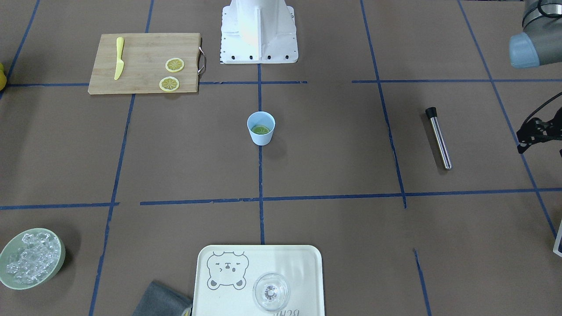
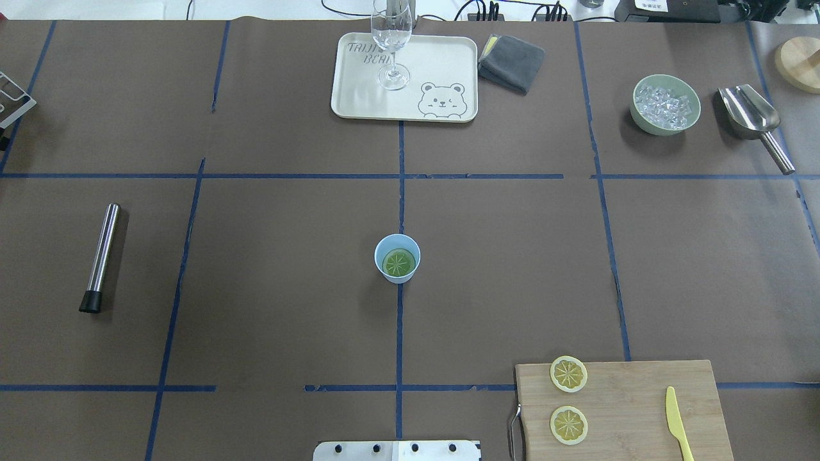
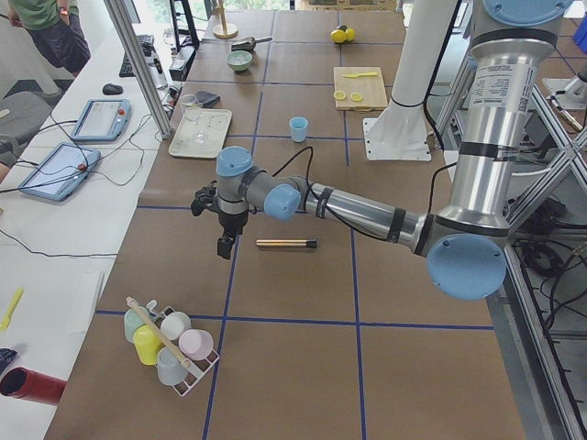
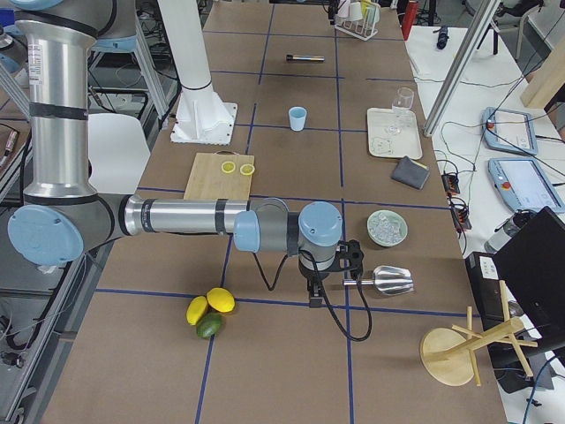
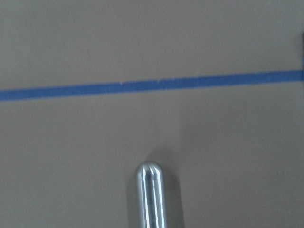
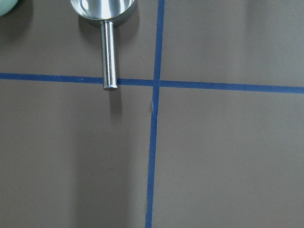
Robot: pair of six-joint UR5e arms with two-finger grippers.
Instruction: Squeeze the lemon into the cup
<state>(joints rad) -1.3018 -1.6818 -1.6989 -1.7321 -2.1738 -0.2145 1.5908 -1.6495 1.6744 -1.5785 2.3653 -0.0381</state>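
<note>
A lemon slice [image 2: 398, 262] lies flat in the bottom of the blue cup [image 1: 261, 137], which stands upright mid-bench [image 2: 269, 256]. The left end effector [image 3: 224, 246] hangs beside a steel rod [image 3: 286, 244], the right end effector [image 4: 315, 296] near a scoop [image 4: 388, 280]. Both are well apart from the cup, and both are open.

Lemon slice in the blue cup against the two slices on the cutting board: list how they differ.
Place: the lemon slice lies at the bottom of the cup; the board slices lie in the open on the cutting board.
Colour: the cup's slice looks greenish; the board slices look pale yellow.
Shared: round, segmented faces turned up.
</note>
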